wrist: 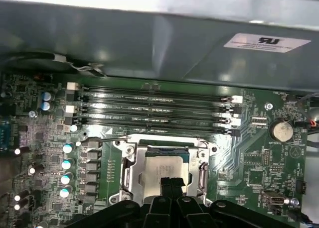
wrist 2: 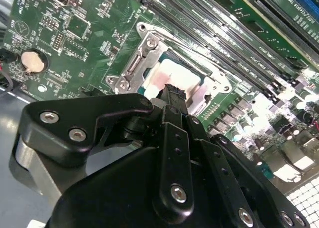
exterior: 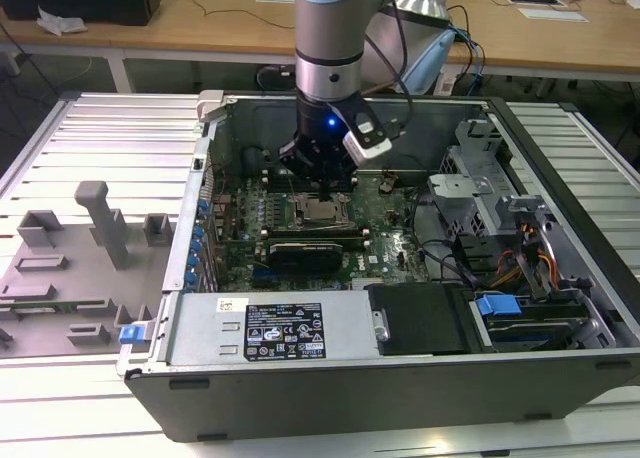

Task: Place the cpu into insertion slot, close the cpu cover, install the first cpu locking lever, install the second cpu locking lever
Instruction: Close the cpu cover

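Cpu: the cpu (wrist: 160, 167) is a flat square chip with a silver-grey top. It lies level in the insertion slot (exterior: 300, 210), in the middle of the green board (wrist: 249, 158).
Look in the second wrist view: the chip's top (wrist 2: 175, 74) glares pale under the light.
Cpu cover: the cpu cover (wrist: 128, 168) shows as a thin silver frame round the chip. I can't make out whether it sits fully flat.
End effector: the end effector (wrist: 172, 184) hangs right over the chip, its black fingers drawn narrow and pressed together with nothing between them.
Contact: I can't tell whether the tips touch the metal top.
Hidden: in both wrist views the fingers cover one edge of the chip and that side of the slot.
Also cut off: in the exterior view the arm's wrist blocks the board behind the slot.
Around: long black memory slots (wrist: 154, 111) run just beside the slot. A round coin cell (wrist: 281, 131) sits farther off, and a row of small capacitors (wrist: 66, 171) stands near the slot's other side.
Setting: the open computer case (exterior: 300, 378) lies on the ribbed bench (exterior: 100, 128). Grey fixture blocks (exterior: 95, 223) stand on the exterior view's left, well apart from the arm.
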Robot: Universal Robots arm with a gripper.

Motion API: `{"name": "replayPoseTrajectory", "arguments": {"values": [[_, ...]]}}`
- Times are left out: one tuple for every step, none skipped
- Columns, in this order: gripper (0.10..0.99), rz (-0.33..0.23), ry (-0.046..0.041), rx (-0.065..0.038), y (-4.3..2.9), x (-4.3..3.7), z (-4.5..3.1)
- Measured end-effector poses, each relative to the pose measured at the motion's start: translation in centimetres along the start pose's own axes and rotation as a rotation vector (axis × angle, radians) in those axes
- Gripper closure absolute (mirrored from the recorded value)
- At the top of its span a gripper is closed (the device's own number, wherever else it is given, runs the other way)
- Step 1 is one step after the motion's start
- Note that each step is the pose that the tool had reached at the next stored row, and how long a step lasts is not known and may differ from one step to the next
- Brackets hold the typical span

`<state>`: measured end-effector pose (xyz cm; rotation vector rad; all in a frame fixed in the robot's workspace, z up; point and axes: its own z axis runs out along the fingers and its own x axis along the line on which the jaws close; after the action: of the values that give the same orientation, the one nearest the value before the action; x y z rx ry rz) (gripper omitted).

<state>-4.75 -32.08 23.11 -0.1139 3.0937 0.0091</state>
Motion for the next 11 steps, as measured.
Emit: {"name": "replayPoseTrajectory", "arguments": {"values": [[0.98, -0.002, -0.0003, 0.0, -0.04, 0.13, 0.01], [0.98, -0.004, -0.0005, 0.0, -0.09, 0.29, 0.05], [0.98, -0.006, -0.0006, 0.0, -0.12, 0.4, 0.08], [0.98, -0.008, -0.0008, 0.0, -0.17, 0.52, 0.13], [0.98, -0.011, -0.0012, -0.001, -0.25, 0.72, 0.22], [0.98, -0.014, -0.0015, -0.001, -0.34, 0.91, 0.28], [0.98, -0.017, -0.0021, -0.002, -0.43, 1.1, 0.37], [0.98, -0.022, -0.003, -0.003, -0.45, 1.25, 0.51], [0.98, -0.028, -0.0032, -0.004, -0.44, 1.47, 0.66], [0.98, -0.033, -0.0035, -0.004, -0.43, 1.71, 0.82], [0.98, -0.035, -0.0035, -0.004, -0.42, 1.83, 0.91]]}}
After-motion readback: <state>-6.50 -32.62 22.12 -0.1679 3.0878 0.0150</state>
